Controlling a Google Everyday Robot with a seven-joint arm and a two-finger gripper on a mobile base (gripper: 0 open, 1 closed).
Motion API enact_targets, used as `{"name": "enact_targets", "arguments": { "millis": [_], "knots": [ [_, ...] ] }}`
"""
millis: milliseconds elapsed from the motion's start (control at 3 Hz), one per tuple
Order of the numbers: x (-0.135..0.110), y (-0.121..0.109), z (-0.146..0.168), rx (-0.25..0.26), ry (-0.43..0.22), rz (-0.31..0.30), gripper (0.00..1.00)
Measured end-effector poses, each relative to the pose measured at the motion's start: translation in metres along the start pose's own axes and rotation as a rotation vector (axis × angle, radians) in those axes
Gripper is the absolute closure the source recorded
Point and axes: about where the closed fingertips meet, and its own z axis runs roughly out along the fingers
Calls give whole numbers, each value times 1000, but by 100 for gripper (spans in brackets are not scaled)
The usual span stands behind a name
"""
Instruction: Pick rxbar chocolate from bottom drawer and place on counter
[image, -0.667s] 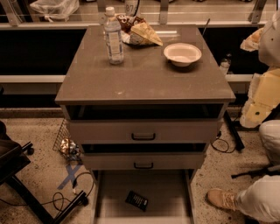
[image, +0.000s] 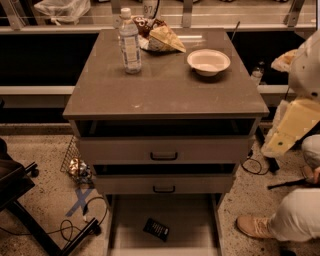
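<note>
The rxbar chocolate (image: 156, 229), a small flat black bar with pale print, lies tilted on the floor of the open bottom drawer (image: 195, 225), left of its middle. The counter (image: 165, 85) is the grey-brown top of the cabinet above. My gripper (image: 289, 132) is at the end of the pale arm at the right edge of the view, right of the cabinet a little above counter height. It is far from the bar and holds nothing that I can see.
On the counter stand a water bottle (image: 129, 42), a tan-and-brown snack bag (image: 159, 36) and a white bowl (image: 208, 61). Two drawer fronts with black handles (image: 164, 156) sit above the open drawer. A person's leg and shoe (image: 280, 220) are at the lower right. Cables and a chair base (image: 30, 200) are at the left.
</note>
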Motion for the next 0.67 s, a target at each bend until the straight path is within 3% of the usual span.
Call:
{"name": "enact_targets", "arguments": {
  "millis": [333, 667],
  "knots": [
    [-4, 39, 24, 10, -105, 39, 0],
    [-4, 86, 74, -20, -223, 103, 0]
  ]
}}
